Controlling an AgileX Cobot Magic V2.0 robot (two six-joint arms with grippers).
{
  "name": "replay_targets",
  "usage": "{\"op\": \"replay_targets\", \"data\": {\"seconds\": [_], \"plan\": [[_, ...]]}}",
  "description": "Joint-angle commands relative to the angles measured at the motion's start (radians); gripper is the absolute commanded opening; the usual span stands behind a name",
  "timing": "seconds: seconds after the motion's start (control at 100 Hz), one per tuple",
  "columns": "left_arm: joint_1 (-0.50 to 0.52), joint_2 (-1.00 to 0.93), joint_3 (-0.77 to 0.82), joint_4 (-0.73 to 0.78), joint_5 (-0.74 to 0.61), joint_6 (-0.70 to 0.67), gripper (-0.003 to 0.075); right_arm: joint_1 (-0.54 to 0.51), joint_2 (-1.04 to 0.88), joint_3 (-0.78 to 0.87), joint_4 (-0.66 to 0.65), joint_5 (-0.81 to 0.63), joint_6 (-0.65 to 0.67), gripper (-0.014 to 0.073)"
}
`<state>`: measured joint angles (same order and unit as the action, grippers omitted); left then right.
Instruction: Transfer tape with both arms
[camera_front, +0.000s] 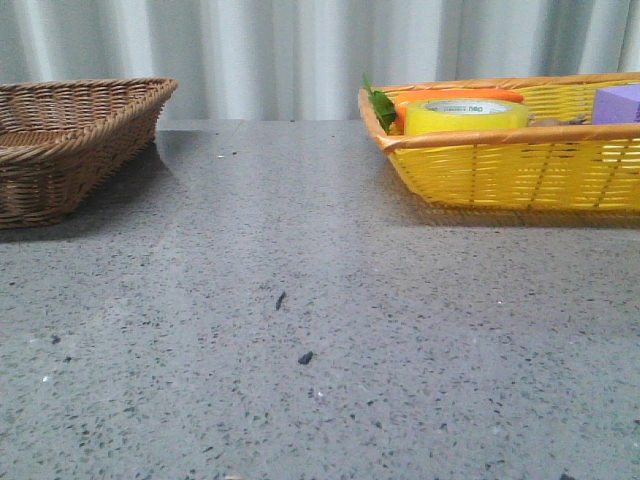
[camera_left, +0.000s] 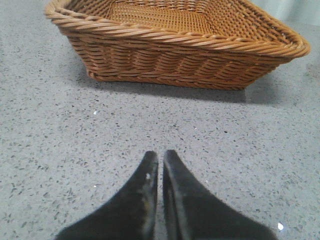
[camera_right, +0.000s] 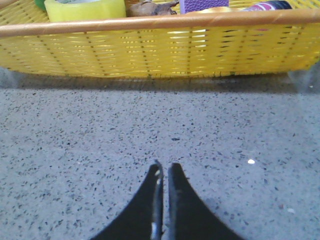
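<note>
Spreading across the whole front view, the grey speckled table carries two baskets at its far corners. The brown wicker basket sits far left, and the yellow basket sits far right, the two well apart. Seen from the left wrist, the brown basket shows only its bare woven floor.

Inside the yellow basket, at its left end, the tape lies flat with its white core facing up. A carrot lies just behind it, with green leaves at the basket's left corner. A purple block sits near the basket's middle.

Neither arm shows in the front view. The left gripper has its black fingers together, tips nearly touching, holding nothing, above bare table near the brown basket. The right gripper is likewise closed on nothing, facing the yellow basket, where the tape peeks over the rim.
</note>
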<state>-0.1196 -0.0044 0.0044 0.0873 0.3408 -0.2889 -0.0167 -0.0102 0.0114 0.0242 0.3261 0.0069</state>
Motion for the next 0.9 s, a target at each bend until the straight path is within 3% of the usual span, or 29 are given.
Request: {"op": "replay_targets", "data": {"seconds": [0.0, 0.89], "plan": [[0.000, -0.026, 0.007, 0.002, -0.043, -0.006, -0.0020, -0.004, -0.018, 0.022, -0.015, -0.009, -0.007, -0.0062], [0.000, -0.026, 0.007, 0.002, -0.043, -0.006, -0.0020, -0.004, -0.018, 0.022, -0.015, -0.018, -0.007, -0.0062]]}}
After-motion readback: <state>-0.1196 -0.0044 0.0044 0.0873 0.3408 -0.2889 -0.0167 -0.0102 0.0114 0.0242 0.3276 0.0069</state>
